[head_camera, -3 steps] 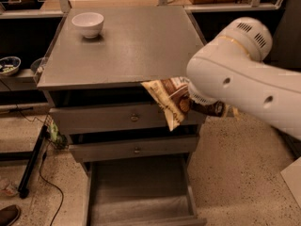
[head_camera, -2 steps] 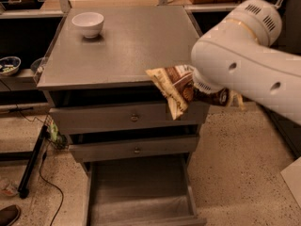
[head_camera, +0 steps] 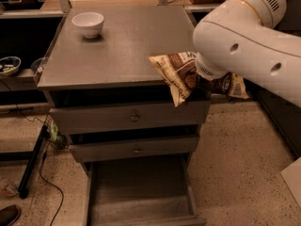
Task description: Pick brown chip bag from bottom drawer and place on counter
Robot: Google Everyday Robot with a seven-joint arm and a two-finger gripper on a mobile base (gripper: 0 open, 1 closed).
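Note:
The brown chip bag (head_camera: 178,75), cream-tan with a dark brown band, hangs in the air over the counter's (head_camera: 122,46) front right corner. My gripper (head_camera: 207,82) is shut on the bag's right part and is mostly hidden under my big white arm (head_camera: 244,41), which reaches in from the right. The bag's left end overlaps the counter edge; its lower corner hangs in front of the top drawer. The bottom drawer (head_camera: 138,187) is pulled open below, and its grey floor is bare.
A white bowl (head_camera: 88,23) stands at the counter's back left. Two upper drawers with round knobs (head_camera: 134,117) are slightly ajar. A small dish (head_camera: 8,65) sits on a shelf at the left. A black stand leg and cable lie on the speckled floor at the left.
My arm has risen and moved slightly back, carrying the chip bag higher, from in front of the top drawer up to the counter's front right edge.

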